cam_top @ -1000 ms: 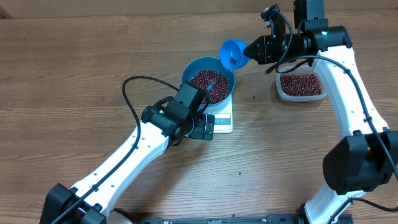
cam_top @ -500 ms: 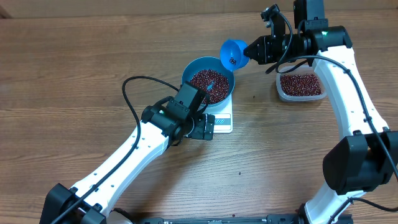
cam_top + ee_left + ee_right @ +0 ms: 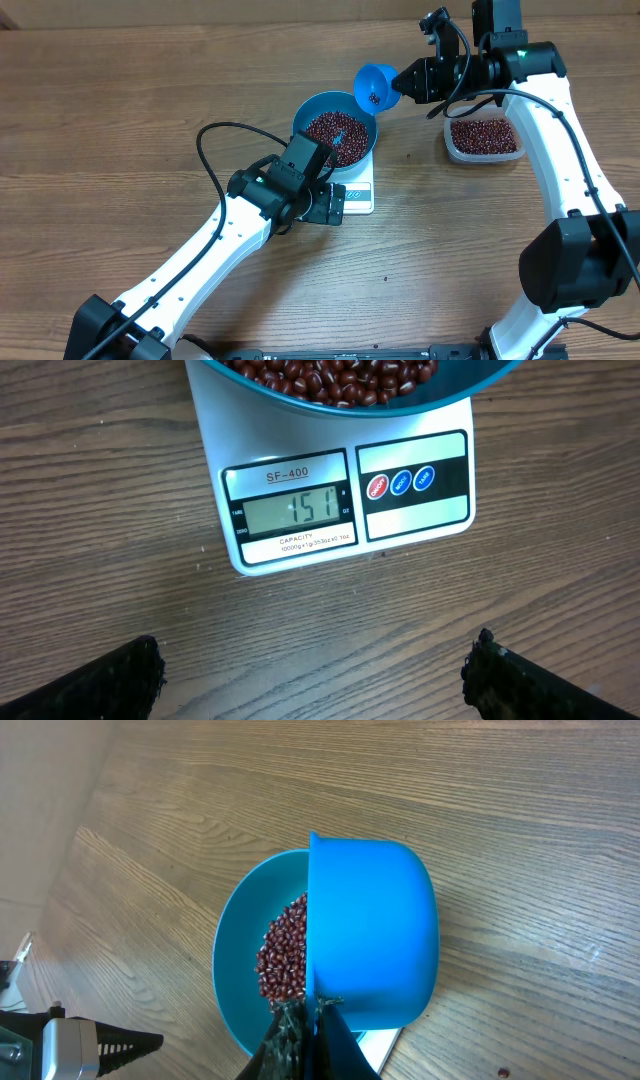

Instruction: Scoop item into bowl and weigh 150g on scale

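The scale (image 3: 300, 510) marked SF-400 reads 151; left gripper (image 3: 315, 690) apart, right gripper (image 3: 305, 1035) clamping scoop (image 3: 372, 930).

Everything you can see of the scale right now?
The scale is a small flat white square unit, plastic by the look, lying level on the wooden table. Its front edge carries a display labelled SF-400, reading 151, beside three round buttons, one red, two blue. The blue bowl of red-brown beans sits on its platform and overhangs it. The left gripper hangs over the table beyond its display edge, fingers wide open, touching nothing.
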`<action>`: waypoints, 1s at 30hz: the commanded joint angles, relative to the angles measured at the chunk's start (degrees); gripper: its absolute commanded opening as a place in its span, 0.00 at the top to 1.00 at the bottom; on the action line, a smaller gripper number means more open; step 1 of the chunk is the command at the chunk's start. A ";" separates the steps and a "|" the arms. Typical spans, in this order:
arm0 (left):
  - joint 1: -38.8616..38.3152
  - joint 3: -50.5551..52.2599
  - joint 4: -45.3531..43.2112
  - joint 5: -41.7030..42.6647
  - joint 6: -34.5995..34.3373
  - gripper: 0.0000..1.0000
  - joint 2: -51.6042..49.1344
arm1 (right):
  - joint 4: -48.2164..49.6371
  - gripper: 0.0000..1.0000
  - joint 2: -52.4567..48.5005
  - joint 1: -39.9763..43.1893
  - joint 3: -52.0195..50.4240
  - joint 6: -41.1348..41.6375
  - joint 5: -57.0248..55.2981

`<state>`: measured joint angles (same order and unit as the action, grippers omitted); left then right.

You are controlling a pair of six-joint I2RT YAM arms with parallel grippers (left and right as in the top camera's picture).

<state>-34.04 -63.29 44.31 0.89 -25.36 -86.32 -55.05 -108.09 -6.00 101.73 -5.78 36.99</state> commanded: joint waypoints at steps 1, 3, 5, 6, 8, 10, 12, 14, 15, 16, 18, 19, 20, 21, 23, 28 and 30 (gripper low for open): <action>-0.07 0.26 -0.02 0.20 -0.57 0.00 -0.57 | 0.09 0.96 1.90 0.24 1.46 -0.02 -0.31; -0.07 0.26 -0.04 0.20 -0.57 0.00 -0.57 | -0.11 0.96 1.90 0.22 1.46 -0.02 -0.28; -0.07 0.26 -0.04 0.20 -0.57 0.00 -0.57 | -0.46 0.96 1.90 0.13 1.46 -0.02 -0.28; -0.07 0.26 -0.02 0.20 -0.57 0.00 -0.57 | -0.61 0.96 1.90 0.11 1.46 -0.02 -0.28; -0.07 0.26 -0.04 0.20 -0.57 0.01 -0.57 | -0.92 0.96 1.90 0.11 1.46 -0.02 -0.28; -0.07 0.26 -0.02 0.20 -0.57 0.01 -0.57 | -1.18 0.96 1.90 0.11 1.42 -0.09 -0.26; -0.07 0.26 -0.02 0.20 -0.57 0.01 -0.57 | -1.75 0.96 1.90 -0.04 1.42 -1.81 0.68; -0.07 0.26 -0.04 0.20 -0.57 0.00 -0.57 | -2.89 0.96 1.90 -0.37 1.42 -5.25 3.13; -0.07 0.26 -0.02 0.20 -0.57 0.01 -0.57 | -3.21 0.96 1.90 -0.42 1.42 -6.12 4.13; -0.07 0.26 -0.02 0.20 -0.57 0.00 -0.57 | -3.56 0.96 1.90 -0.48 1.42 -7.28 5.86; -0.07 0.26 -0.02 0.20 -0.57 0.00 -0.57 | -4.11 0.96 1.90 -0.46 1.42 -9.55 9.99; -0.07 0.26 -0.02 0.20 -0.57 0.00 -0.57 | -4.13 0.96 1.90 -0.46 1.42 -9.77 11.63; -0.07 0.26 -0.04 0.20 -0.57 0.00 -0.57 | -3.91 0.96 1.90 -0.46 1.42 -9.77 13.70; -0.07 0.26 -0.04 0.20 -0.57 0.01 -0.57 | -3.74 0.96 1.90 -0.46 1.42 -9.79 14.71; -0.07 0.26 -0.02 0.20 -0.57 0.00 -0.57 | -3.67 0.96 1.90 -0.46 1.42 -10.93 15.93; -0.07 0.26 -0.04 0.20 -0.57 0.01 -0.57 | -5.81 0.96 1.90 -0.46 1.42 -18.38 19.69; -0.07 0.26 -0.02 0.20 -0.57 0.00 -0.57 | -6.80 0.96 1.90 -0.46 1.42 -21.51 19.69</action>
<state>-34.04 -63.29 44.31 0.89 -25.36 -86.32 -60.95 -108.09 -6.09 101.73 -19.88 53.06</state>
